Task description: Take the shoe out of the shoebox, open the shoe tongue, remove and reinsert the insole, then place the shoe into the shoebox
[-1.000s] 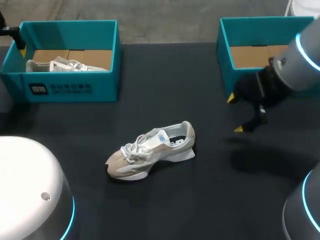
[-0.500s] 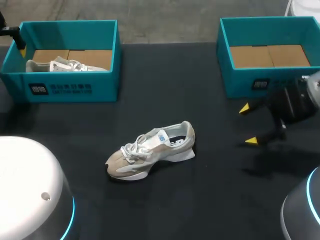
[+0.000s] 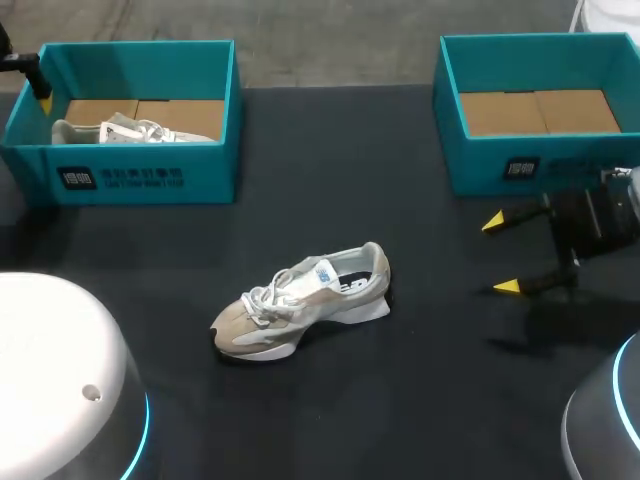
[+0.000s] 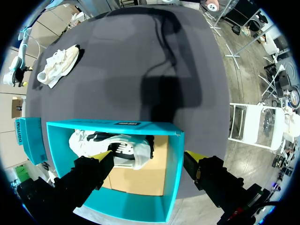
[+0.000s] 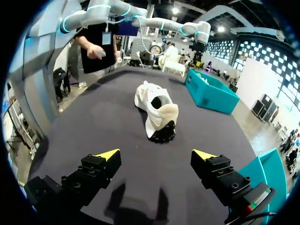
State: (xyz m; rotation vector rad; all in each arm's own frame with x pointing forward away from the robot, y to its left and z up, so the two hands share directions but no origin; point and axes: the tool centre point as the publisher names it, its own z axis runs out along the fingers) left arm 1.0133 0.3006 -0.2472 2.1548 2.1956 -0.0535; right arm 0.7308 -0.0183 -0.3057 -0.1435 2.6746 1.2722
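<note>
Black table point(image 3: 330, 170) carries beige shoe point(image 3: 300, 300) at middle, left teal shoebox point(image 3: 150, 175) and right teal shoebox point(image 3: 480, 165) at far edge.

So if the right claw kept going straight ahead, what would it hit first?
Probably the shoe, heel end first: it lies straight ahead of the right claw, though the claw's height is unclear.

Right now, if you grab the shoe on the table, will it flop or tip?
The shoe likely holds shape: its thick sole looks stiff. The laces would probably dangle. Upright on its sole, it likely slides when pushed.
</note>
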